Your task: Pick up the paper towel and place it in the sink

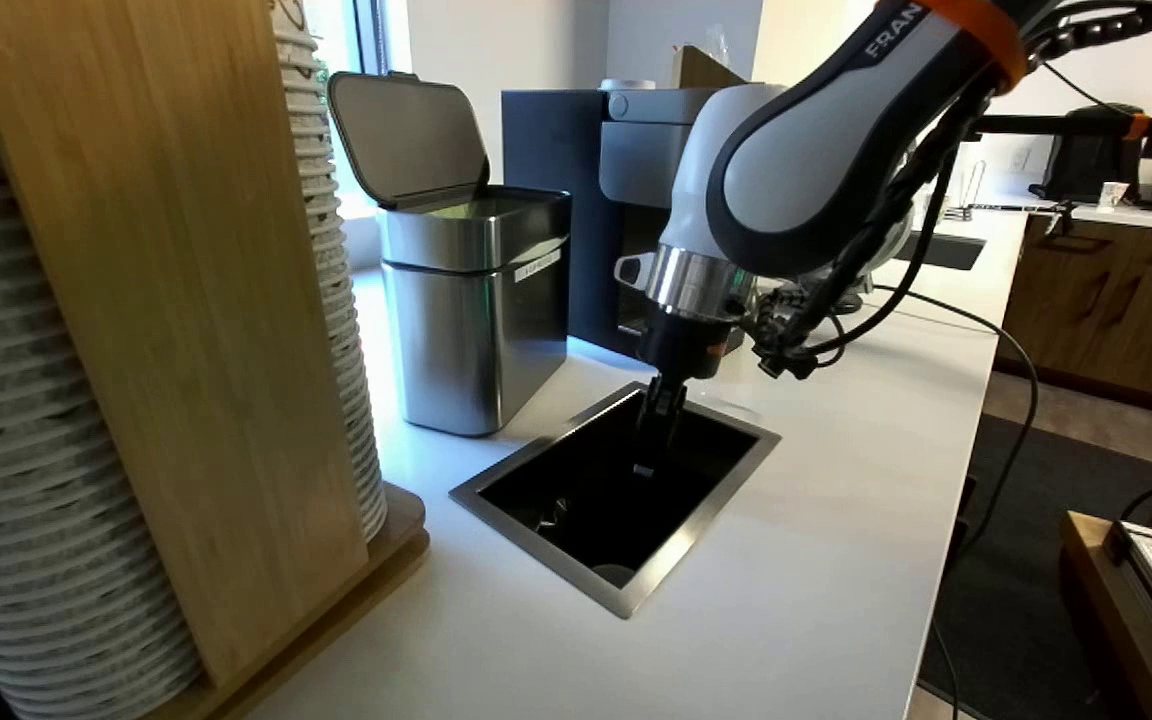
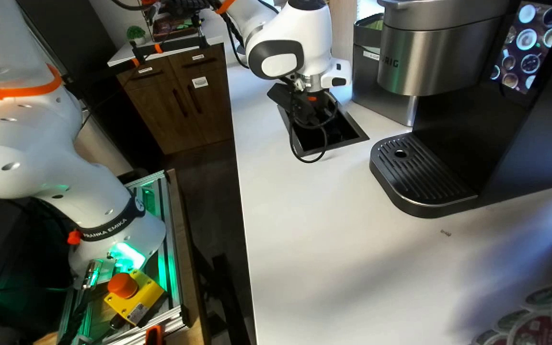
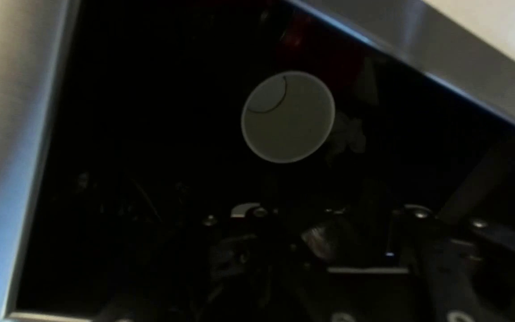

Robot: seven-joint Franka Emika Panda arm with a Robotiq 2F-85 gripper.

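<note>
The sink [image 1: 688,532] is a dark rectangular basin with a steel rim, set in the white counter. It also shows in an exterior view [image 2: 348,142], and its rim crosses the wrist view [image 3: 414,40]. My gripper [image 1: 644,470] points down, with its fingers below the rim level inside the basin. In the wrist view the gripper [image 3: 333,212] is very dark; its two fingertips stand apart, with no clear object between them. The paper towel does not show clearly in any view. A faint pale crumpled piece [image 3: 349,134] lies in the basin; I cannot tell what it is.
A white cup [image 3: 289,120] lies inside the basin. A grey trash bin [image 1: 446,340] with its lid up stands beside the sink. A black coffee machine [image 2: 424,167] is nearby. A wooden holder [image 1: 176,350] with cup stacks [image 1: 46,480] stands close. A cable loops at the wrist.
</note>
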